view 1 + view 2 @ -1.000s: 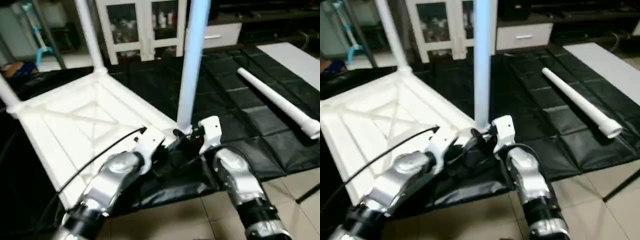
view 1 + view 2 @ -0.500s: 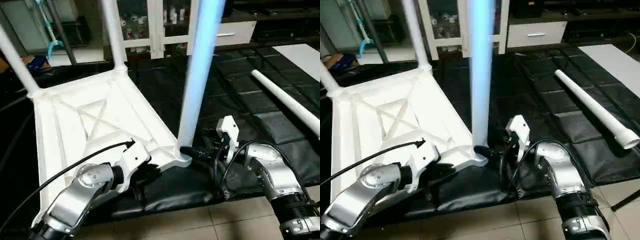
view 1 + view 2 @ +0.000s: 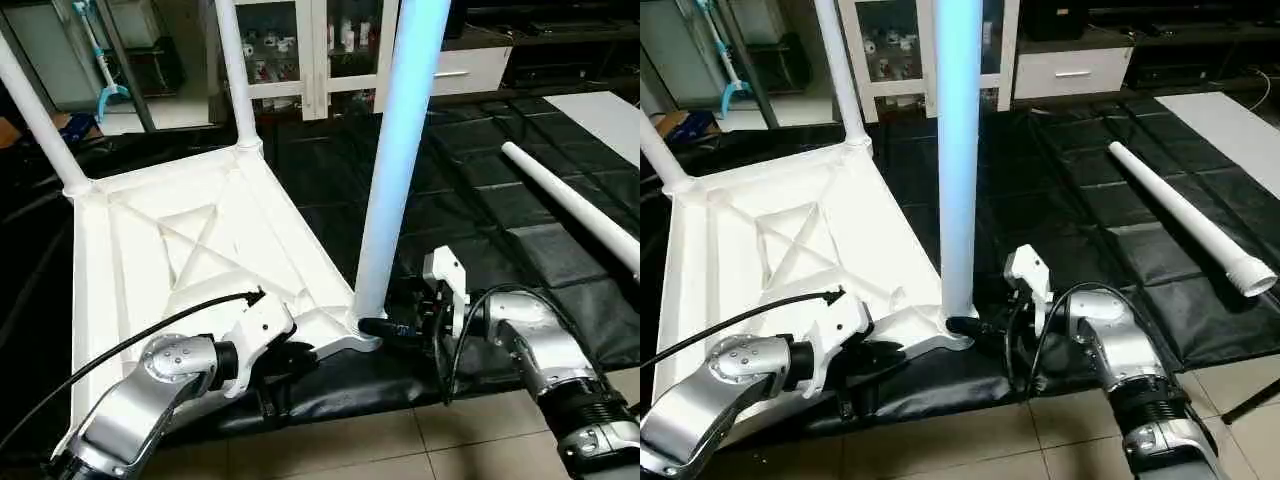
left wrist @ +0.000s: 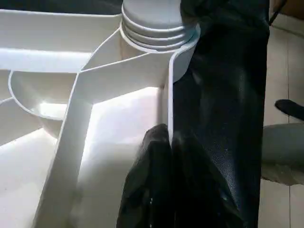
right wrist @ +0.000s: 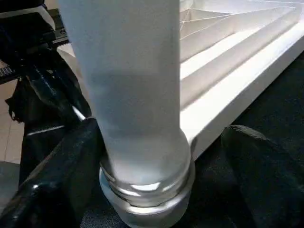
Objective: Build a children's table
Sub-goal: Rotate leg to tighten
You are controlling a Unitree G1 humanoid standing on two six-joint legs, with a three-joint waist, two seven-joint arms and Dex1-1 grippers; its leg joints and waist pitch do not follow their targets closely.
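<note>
Table top lies upside down on the black mat, and our left hand is clamped on its near rim beside the corner socket. Our right hand stands apart, 1 finger each side of the upright leg at that socket. 2 more legs rise at 11 and 12 o'clock; a loose leg lies at 2 o'clock.
</note>
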